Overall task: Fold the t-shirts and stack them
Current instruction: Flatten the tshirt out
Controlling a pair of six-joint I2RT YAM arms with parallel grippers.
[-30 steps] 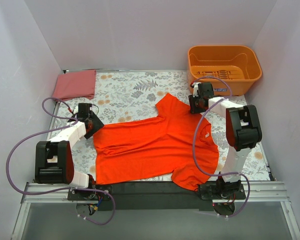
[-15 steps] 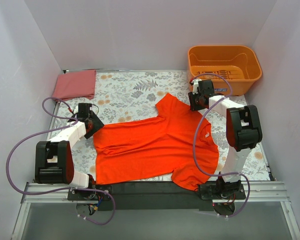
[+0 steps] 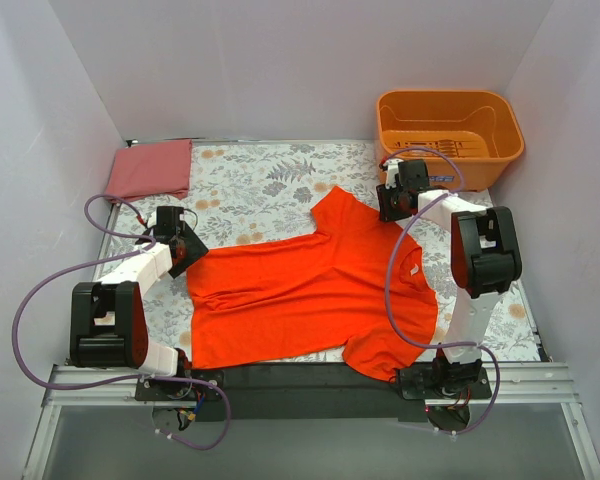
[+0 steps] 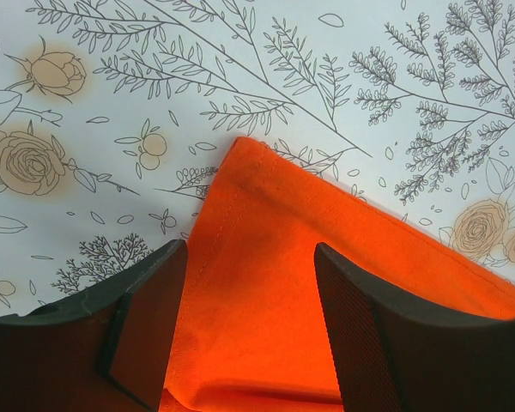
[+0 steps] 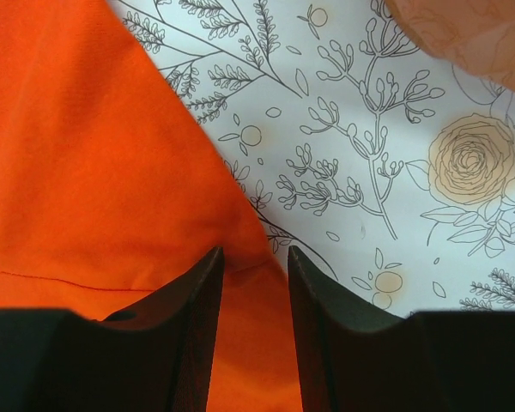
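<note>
Left gripper [image 4: 249,257], jaws wide apart, straddles the far hem corner of the orange shirt [image 3: 300,290]; right gripper [image 5: 255,253], jaws narrowly apart, straddles its far sleeve edge, the cloth lying lengthwise between them.

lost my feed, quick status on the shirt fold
Left gripper open, straddling a corner of orange shirt. Right gripper open, narrow gap, at its edge. Shirt flat, unfolded; pink shirt folded far left. Right arm's cable crosses the orange shirt.

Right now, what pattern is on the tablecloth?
The tablecloth is white with grey line-drawn sprigs and tan roses, clearest in the left wrist view.
</note>
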